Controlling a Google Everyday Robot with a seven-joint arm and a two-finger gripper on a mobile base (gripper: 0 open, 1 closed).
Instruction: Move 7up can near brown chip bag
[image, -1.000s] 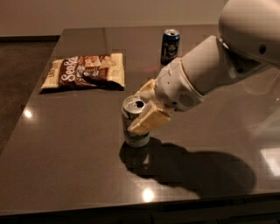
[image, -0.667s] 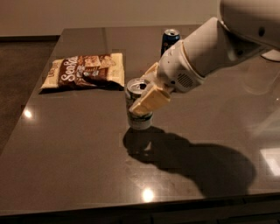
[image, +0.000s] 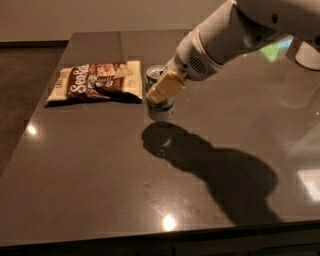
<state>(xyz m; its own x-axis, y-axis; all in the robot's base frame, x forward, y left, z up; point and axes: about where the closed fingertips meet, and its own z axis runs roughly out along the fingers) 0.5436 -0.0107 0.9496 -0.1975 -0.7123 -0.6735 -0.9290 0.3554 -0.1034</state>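
Gripper (image: 161, 93) clamped on the 7up can (image: 162, 111), its blocky cream jaws pressed across the upper half of the can's side; white arm (image: 225, 37) reaches in from the right. Can sits in the gripper upright, open rim showing above the jaws, base close over the counter (image: 90, 180); whether it touches I cannot tell. Brown chip bag (image: 95, 82) lies flat just beside the gripper, on the side away from the arm, its near cream end close to the can but apart from it. Risks as I judge them: letting go with the base off the surface would drop the can onto hard, slick stone-like top, where a narrow cylinder may rock, tip or roll; pushing further toward the bag could ride the can's base onto the bag's crimped edge and leave it tilted, or shove the light bag away; a sideways pull on release could drag the can over. Materials: can is thin aluminium, smooth, silver-white with green print, easily dented by a hard squeeze. Bag is glossy crinkled film, puffy middle, flat sealed ends. Counter is dark, polished, mirror-like, carrying lamp glints and the arm's broad shadow (image: 220, 175) below the gripper.
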